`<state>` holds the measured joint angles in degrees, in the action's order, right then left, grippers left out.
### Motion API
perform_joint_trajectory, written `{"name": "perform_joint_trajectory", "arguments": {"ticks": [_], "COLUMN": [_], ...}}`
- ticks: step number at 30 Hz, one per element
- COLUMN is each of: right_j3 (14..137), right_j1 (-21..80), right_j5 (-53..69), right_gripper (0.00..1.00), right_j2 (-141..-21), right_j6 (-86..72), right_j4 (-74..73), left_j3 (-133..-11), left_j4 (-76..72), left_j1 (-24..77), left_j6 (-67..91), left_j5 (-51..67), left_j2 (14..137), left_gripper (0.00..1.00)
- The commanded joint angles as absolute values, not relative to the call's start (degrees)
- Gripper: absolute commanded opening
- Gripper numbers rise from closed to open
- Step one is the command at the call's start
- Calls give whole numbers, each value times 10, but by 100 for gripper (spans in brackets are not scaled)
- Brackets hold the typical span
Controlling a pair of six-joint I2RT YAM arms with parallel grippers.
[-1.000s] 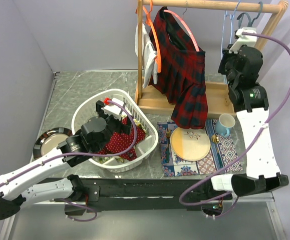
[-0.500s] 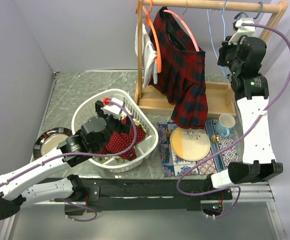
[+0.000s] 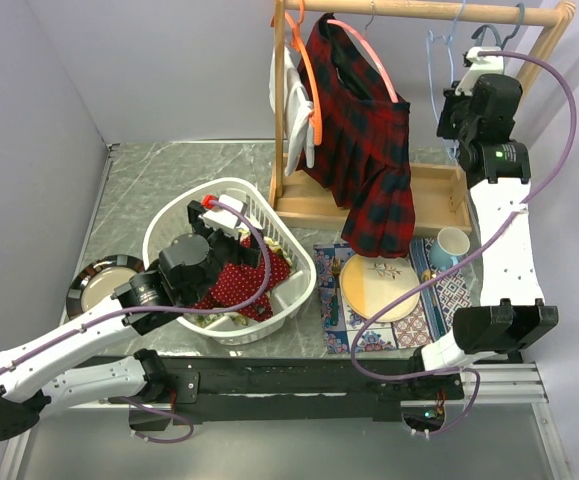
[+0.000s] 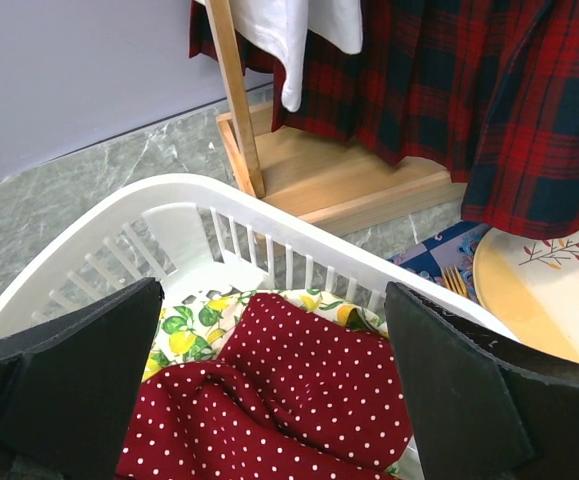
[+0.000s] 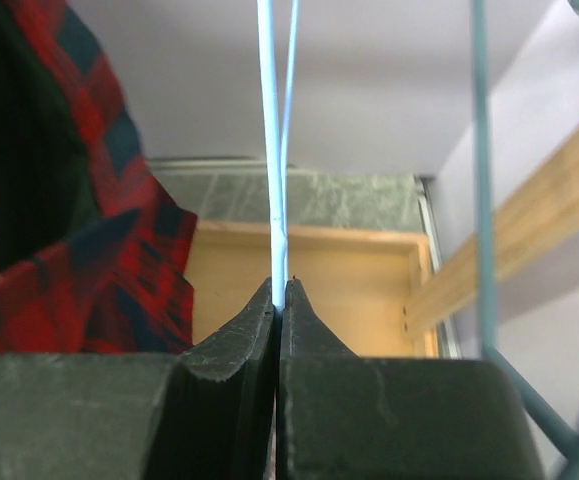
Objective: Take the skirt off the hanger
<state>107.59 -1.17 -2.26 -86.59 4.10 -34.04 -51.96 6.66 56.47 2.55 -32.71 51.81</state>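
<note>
**Notably: R arm is on a neighbouring hanger, skirt not off yet**

Skirt (image 3: 369, 150) hangs from the pink hanger (image 3: 381, 72), whose hook sits over the wooden rail (image 3: 429, 13), roughly mid-rack. The waist rides the hanger's sloped arm, so the cloth sags to one side. Its low corner drops past the rack base (image 3: 429, 200) toward the plate (image 3: 379, 288); whether it touches, can't tell from above. Nothing freed so far.

R gripper (image 5: 278, 292) is clenched on the thin wire of the light blue hanger (image 5: 272, 150), w/ the skirt off to its left in the wrist view. My read: it's prob. moving that neighbour aside to make room; the pink hanger itself has no grip on it.

L gripper (image 4: 279, 380) is spread wide and holds nothing, poised over the white basket (image 4: 269, 205) w/ the red dotted garment (image 4: 299, 390) inside. Likely parked there as the receiving side.

Around: orange hanger (image 3: 304, 70) w/ a white garment (image 3: 291, 100) at the rail's left end, just beside the skirt. The plate sits on a patterned mat (image 3: 449, 300), w/ a mug (image 3: 451, 245) near it. A dark plate (image 3: 99, 285) lies left of the basket.

Surface: grey marbled tabletop (image 3: 169, 170), hard and smooth-looking, so cloth should slide easily.

Room: plain pale walls close in at back and left. The rack's slanted right post runs near the R arm, so swing room looks tight.
</note>
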Motion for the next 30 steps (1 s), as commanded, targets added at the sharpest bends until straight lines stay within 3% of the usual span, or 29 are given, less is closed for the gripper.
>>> {"name": "perform_joint_trajectory", "arguments": {"ticks": [1,4,5,8,11,20,27,30], "right_j3": [1076,1054,1050,1059,1066,1041,1053,1073], "right_j1": [-23,-23,-24,-25,-24,-25,-12,18], "right_j5": [-61,-64,-66,-70,-66,24,113,97], "right_gripper": [0,8,19,41,52,69,68,67], "right_j2": [-858,-839,-834,-817,-793,-689,-671,-692], "right_j6": [19,16,12,4,-17,-54,-97,-100], "right_j4": [-354,-342,-337,-348,-362,-363,-334,-344], "left_j3": [-519,-519,-518,-518,-516,-515,-515,-515], "left_j4": [44,42,42,42,41,37,39,37], "left_j1": [567,567,567,567,567,567,566,567], "left_j6": [26,25,25,25,23,12,14,14], "left_j5": [-344,-347,-348,-352,-353,-363,-359,-358], "left_j2": [510,512,512,512,509,497,489,485], "left_gripper": [99,99,99,99,99,99,99,99]}}
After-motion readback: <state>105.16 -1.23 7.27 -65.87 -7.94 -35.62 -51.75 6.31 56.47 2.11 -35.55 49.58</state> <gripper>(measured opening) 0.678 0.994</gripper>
